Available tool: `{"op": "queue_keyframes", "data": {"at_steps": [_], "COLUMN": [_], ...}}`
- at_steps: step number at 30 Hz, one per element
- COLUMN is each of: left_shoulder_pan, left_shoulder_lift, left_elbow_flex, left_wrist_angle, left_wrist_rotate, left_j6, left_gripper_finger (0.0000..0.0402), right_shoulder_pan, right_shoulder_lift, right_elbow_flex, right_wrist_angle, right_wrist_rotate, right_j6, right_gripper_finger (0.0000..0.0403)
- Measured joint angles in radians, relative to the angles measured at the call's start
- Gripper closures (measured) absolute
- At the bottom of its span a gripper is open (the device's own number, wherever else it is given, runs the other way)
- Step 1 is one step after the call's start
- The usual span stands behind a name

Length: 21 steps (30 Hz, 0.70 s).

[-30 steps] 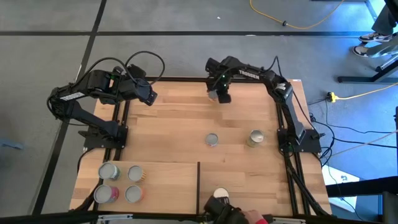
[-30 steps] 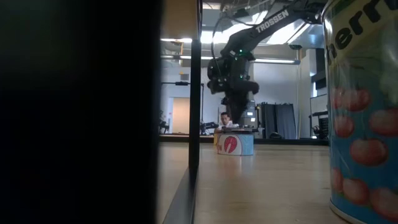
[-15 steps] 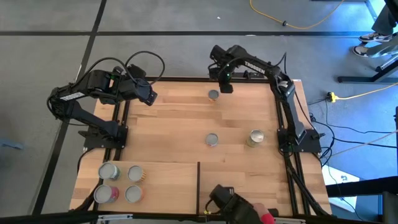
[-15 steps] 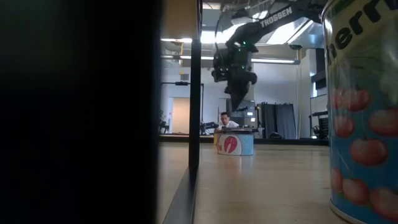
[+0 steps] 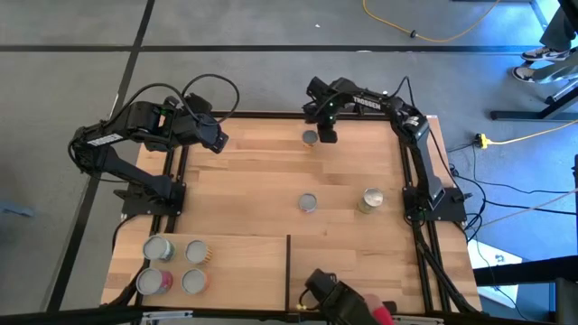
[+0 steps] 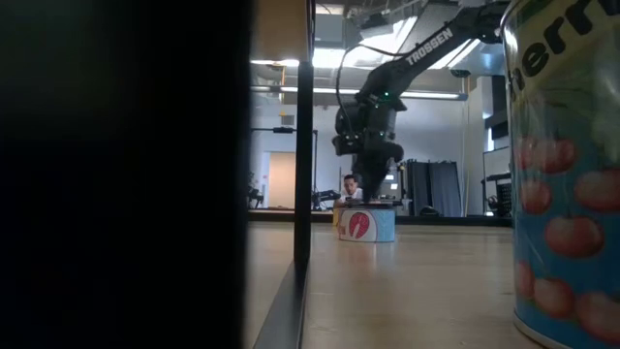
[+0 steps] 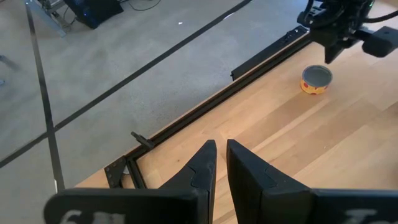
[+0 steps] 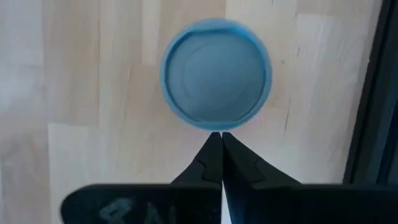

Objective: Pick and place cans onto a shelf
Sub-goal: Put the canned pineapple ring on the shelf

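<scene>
My right gripper (image 5: 323, 134) is shut and empty. It points down just above and beside a silver-topped can (image 5: 311, 137) that stands on its base near the table's far edge. In the right wrist view its fingertips (image 8: 217, 134) sit at the rim of that can's top (image 8: 216, 73). The can's label is yellow-orange (image 7: 316, 79). My left gripper (image 5: 219, 142) waits above the table's far left corner, its fingers (image 7: 210, 149) all but shut and empty. Two more cans (image 5: 308, 203) (image 5: 371, 200) stand mid-table. Several cans (image 5: 158, 248) stand on the shelf (image 5: 244, 262).
A cherry-label can (image 6: 567, 174) stands very close to the low camera at the near edge. A dark shape with some red (image 5: 343, 305), perhaps a person's hand, is at the near edge. The shelf's black frame (image 5: 288, 271) rises beside the open table middle (image 5: 253, 181).
My right gripper has left the spot over the far can, going up and toward the far edge, then come back down a little beside it. The can now stands uncovered there. The dark shape at the near edge has moved over the white-topped can.
</scene>
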Motion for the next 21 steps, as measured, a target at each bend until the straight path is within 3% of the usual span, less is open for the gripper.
{"op": "queue_keyframes", "data": {"at_steps": [17, 21], "left_shoulder_pan": [0.0, 0.0], "left_shoulder_lift": [0.0, 0.0], "left_elbow_flex": [0.0, 0.0], "left_wrist_angle": [0.001, 0.001], "left_wrist_rotate": [0.0, 0.0], "left_j6": [-0.004, -0.004], "left_gripper_finger": [0.0369, 0.0369], "right_shoulder_pan": [0.018, 0.02], "right_shoulder_lift": [0.002, 0.0], "right_elbow_flex": [0.001, 0.076], "right_wrist_angle": [0.05, -0.076], "right_wrist_rotate": [0.019, 0.019], "right_j6": [0.026, 0.026], "right_gripper_finger": [0.0403, 0.0403]}}
